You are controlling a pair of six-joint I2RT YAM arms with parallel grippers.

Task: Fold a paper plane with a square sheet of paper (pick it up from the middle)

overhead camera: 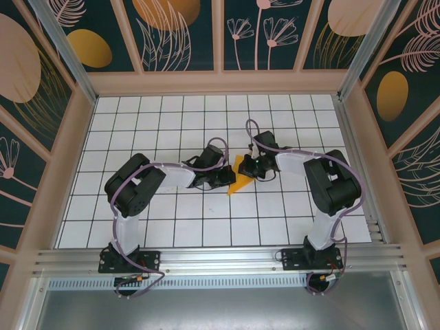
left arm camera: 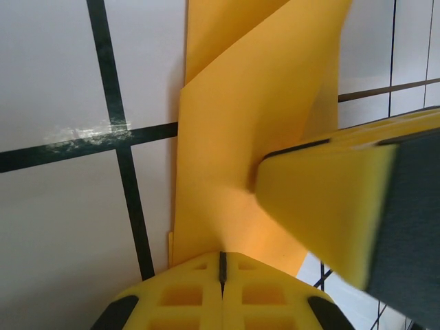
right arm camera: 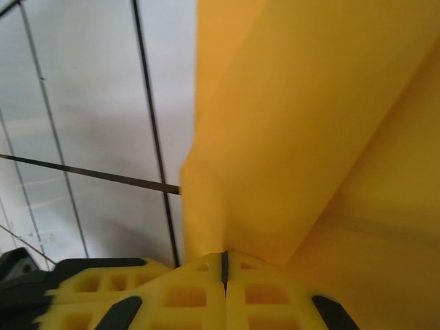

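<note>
The square sheet of paper [overhead camera: 238, 181] is orange-yellow and folded into a pointed, creased wedge. It lies mid-floor between both grippers. My left gripper [overhead camera: 221, 177] comes at it from the left, and its jaws [left arm camera: 221, 265] are shut on the paper's [left arm camera: 227, 137] near edge. My right gripper [overhead camera: 254, 168] holds the opposite side, and one of its yellow fingers [left arm camera: 323, 199] crosses the left wrist view. Its jaws [right arm camera: 224, 265] are shut on a fold of the paper [right arm camera: 295, 124]. I cannot tell whether the folds make up a paper plane.
The white floor with a black grid [overhead camera: 172, 124] spreads out to the back and left. Wooden frame walls [overhead camera: 220, 82] enclose it. An aluminium rail [overhead camera: 220, 258] runs along the near edge by the arm bases.
</note>
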